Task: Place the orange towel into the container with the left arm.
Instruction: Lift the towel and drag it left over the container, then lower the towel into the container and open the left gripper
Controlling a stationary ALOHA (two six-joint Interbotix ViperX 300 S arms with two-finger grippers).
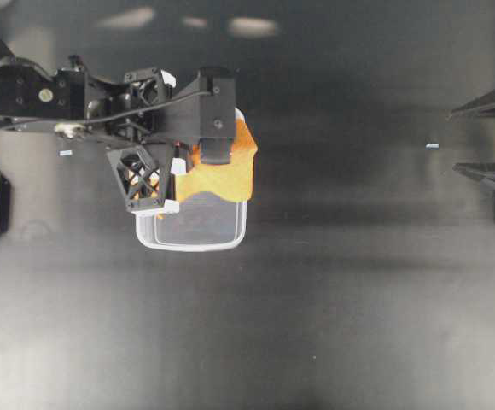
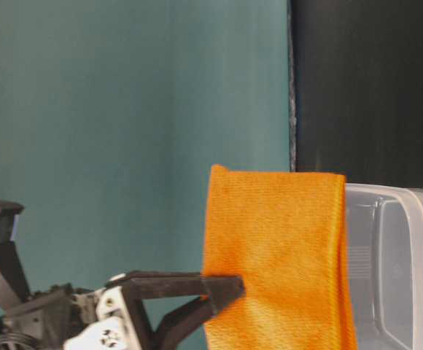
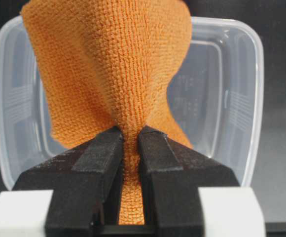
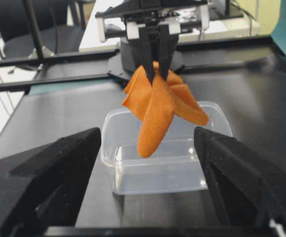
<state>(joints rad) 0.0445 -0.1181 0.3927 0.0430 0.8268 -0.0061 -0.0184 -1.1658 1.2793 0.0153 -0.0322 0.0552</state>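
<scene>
The left claw (image 3: 130, 140) is pinching a bunched fold of the orange towel (image 4: 158, 106), its two fingers pressed together on the cloth, and is holding it in the air above the container (image 4: 170, 170), which is sitting on the table (image 1: 358, 299) left of the middle and nearer the far edge than the near one in the overhead view. The towel is hanging in loose folds, with its lowest tip dangling over the tub's opening; whether it is touching the tub's floor I cannot tell. To do this step well, the claw is probably best lowered straight down until the bulk of the cloth is gathering inside the walls, and only then spread, since a corner is draping toward the rim and could catch there. The right claw (image 4: 148, 187) is standing spread wide and holding nothing, well apart from the tub. Counting: one towel, one container, two claws.
</scene>
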